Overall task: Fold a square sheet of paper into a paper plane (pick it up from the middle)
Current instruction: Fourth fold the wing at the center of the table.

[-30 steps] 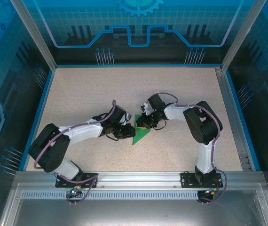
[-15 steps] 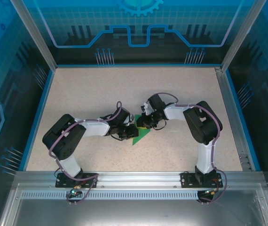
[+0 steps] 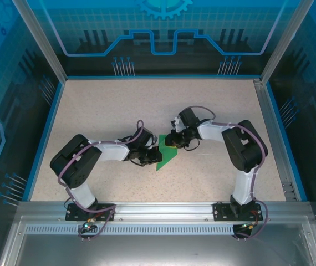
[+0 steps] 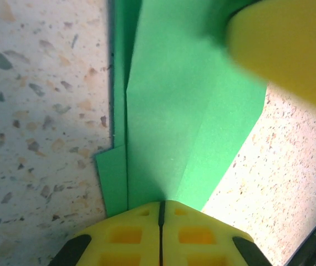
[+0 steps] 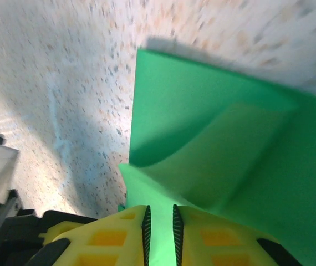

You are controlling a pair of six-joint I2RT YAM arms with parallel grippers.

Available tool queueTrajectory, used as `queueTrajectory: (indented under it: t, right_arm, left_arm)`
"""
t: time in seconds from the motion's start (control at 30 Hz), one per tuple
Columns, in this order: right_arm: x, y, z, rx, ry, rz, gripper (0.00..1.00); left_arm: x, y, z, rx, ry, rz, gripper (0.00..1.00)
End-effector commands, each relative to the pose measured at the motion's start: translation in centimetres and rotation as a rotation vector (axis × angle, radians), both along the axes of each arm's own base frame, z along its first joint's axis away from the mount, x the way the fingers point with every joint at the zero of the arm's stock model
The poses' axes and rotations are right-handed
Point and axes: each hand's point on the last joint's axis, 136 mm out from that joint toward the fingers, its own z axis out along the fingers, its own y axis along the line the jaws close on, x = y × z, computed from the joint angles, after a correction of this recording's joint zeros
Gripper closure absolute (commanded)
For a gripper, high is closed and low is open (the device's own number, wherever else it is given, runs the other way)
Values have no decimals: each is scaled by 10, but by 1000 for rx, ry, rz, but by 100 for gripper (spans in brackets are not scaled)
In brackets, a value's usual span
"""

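Near tip of the green paper (image 3: 162,163) lies at the middle of the table (image 3: 119,105), layered, partly folded; my left gripper (image 4: 161,206) is pinched shut on its left folded edge; farther, my right gripper (image 5: 161,210) is slightly open over a raised flap. Feather-light, limp, creases readily; likely tears if we pull apart; best held at doubled folds, not single-ply corners.

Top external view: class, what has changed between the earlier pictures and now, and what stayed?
The left arm's elbow swung inward, and the left tool closed on the edge of the green paper. The right tool shifted slightly right, staying slightly open. The paper stayed in place.
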Motion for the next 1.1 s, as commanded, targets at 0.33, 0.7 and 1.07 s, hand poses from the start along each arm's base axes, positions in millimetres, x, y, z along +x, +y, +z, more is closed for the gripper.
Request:
queueTrajectory:
  t: [0.33, 0.7, 1.07]
  right_arm:
    - [-26, 21, 4, 60, -19, 68, 81]
    - [-16, 3, -43, -44, 47, -1, 82]
    - [22, -17, -33, -132, 5, -75, 81]
  left_arm:
    - [-37, 50, -57, 248, 161, 53, 93]
    - [-44, 59, -64, 288, 171, 53, 94]
    - [-56, 72, -73, 334, 190, 36, 95]
